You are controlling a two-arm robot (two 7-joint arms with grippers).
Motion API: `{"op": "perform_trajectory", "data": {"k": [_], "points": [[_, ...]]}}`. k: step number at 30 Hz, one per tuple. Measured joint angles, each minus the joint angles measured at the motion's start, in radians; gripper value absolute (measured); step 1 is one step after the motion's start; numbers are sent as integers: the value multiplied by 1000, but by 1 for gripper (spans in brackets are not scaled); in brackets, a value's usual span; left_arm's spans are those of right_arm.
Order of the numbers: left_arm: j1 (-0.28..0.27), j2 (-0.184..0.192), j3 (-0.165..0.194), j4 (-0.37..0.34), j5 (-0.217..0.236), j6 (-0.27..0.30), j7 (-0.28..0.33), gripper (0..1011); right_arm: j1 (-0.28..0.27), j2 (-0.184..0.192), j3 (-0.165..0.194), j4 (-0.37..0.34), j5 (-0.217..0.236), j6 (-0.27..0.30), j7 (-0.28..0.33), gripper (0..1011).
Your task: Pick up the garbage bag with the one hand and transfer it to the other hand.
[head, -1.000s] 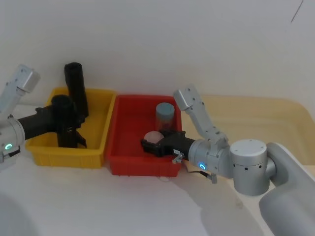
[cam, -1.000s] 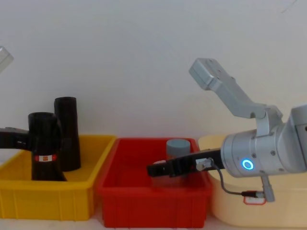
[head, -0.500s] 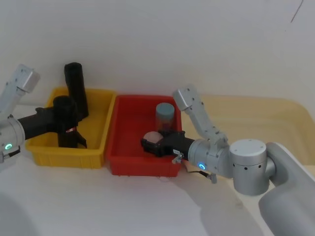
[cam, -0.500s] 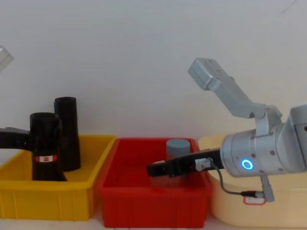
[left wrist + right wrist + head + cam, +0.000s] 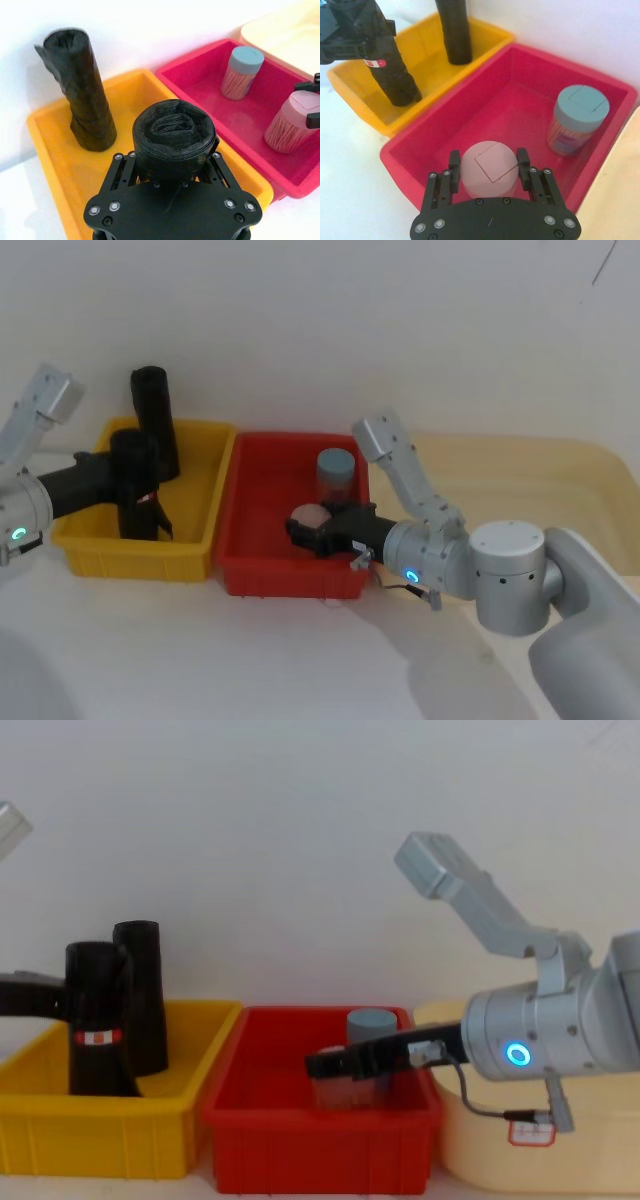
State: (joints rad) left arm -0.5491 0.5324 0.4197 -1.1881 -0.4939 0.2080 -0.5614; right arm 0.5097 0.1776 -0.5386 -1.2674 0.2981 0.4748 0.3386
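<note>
Inside yellow bin (image 5: 135, 558), left pincer (image 5: 132, 472) clamps garbage bag (image 5: 136, 516); right pincer (image 5: 488, 155) flanks pink jar (image 5: 487, 174), grip unclear.

Black garbage bag (image 5: 97, 1010), red-and-white label band (image 5: 97, 1037); yellow bin (image 5: 130, 556), red bin (image 5: 290, 576).

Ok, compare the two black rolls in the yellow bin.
The black plastic roll with the red-and-white label band is gripped by the left gripper's fingers; the plain black plastic roll stands free. The labelled roll is nearer the robot; the plain roll stands by the yellow plastic bin's back wall. Both are roughly upright.
</note>
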Motion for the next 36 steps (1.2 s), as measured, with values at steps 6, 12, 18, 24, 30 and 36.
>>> {"op": "perform_trajectory", "data": {"k": [6,12,18,24,30,36], "points": [[17,20,-16,-100,6,24,32,446,-14,13,20,-62,12,-5,5,647],[29,39,-36,-200,6,50,63,446,-25,32,43,-144,27,-12,6,647],[33,58,-65,-315,1,75,97,446,-31,58,74,-237,38,-15,0,648],[28,59,-95,-399,-18,80,125,446,-30,89,112,-324,42,-11,-19,648],[3,38,-110,-443,-41,64,137,446,-27,123,155,-391,40,6,-47,648],[-36,9,-104,-446,-55,44,132,446,-27,150,195,-427,32,28,-74,648]]}}
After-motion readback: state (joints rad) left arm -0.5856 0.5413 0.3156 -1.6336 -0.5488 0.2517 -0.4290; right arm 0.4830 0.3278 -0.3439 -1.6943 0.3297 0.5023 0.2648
